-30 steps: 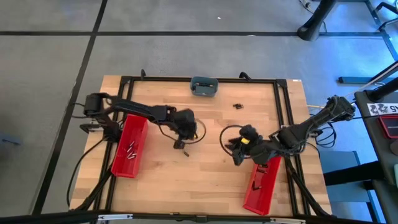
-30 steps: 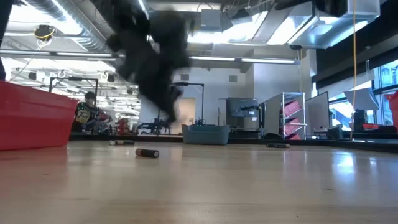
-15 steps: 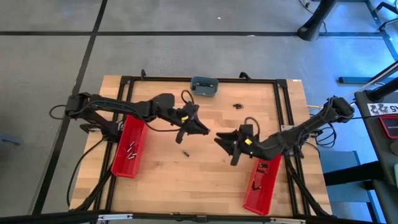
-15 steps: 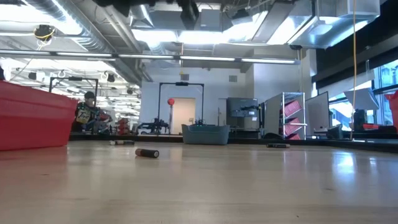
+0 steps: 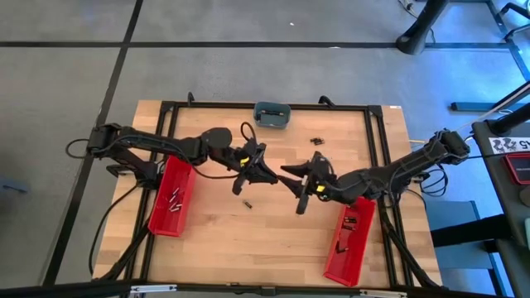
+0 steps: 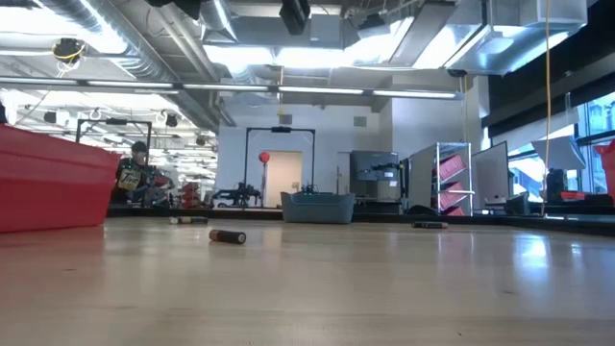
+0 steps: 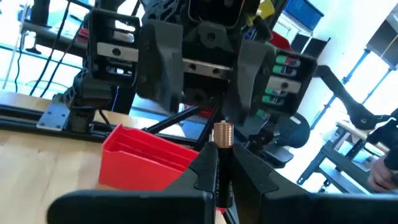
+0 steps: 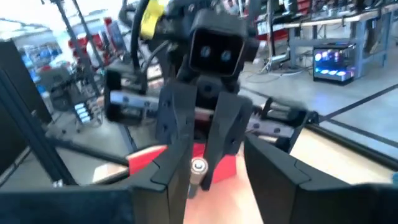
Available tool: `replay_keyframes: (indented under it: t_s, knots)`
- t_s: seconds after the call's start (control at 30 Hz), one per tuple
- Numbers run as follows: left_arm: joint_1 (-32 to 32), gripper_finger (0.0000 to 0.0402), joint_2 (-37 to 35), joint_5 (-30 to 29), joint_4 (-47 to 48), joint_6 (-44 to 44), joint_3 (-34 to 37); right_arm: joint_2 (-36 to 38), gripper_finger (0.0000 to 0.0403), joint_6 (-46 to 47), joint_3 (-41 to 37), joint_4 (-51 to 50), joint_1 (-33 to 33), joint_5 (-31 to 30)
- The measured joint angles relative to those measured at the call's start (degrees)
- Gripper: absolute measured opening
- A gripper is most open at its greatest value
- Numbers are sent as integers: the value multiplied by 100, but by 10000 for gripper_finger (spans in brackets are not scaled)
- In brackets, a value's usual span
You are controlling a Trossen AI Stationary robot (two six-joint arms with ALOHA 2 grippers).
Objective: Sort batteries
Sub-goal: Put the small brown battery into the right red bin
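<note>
While some batteries (image 5: 175, 200) already lie in the red bins (image 5: 171, 194), a few remain loose on the table (image 5: 248, 240). Mid-table, the left gripper (image 5: 265, 171) pinches one battery (image 7: 222, 134), facing the right gripper (image 5: 291, 175), whose fingers stand apart, empty.

Red bins (image 5: 172, 194), grey-blue dish (image 5: 271, 114), pale wood table (image 5: 273, 240)

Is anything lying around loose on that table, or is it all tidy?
Not quite tidy. One battery lies alone on the bare wood mid-table, outside both red bins, and a few more sit loose near the far edge. The left gripper holds a battery out to the open right gripper.
</note>
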State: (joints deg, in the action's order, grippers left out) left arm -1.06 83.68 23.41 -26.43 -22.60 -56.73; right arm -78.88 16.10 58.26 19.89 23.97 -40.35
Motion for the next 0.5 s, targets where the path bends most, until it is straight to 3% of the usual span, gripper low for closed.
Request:
replay_keyframes:
  t_s: [0.17,0.27,0.5]
  knots:
    - [2,20,2,-4,-34,20,2,-4,149,461,-2,-409,-1,575]
    - [0,20,2,-1,-33,23,2,-15,138,497,-2,-448,-1,611]
    - [4,21,-7,47,-42,42,0,-17,46,509,-4,-364,-1,670]
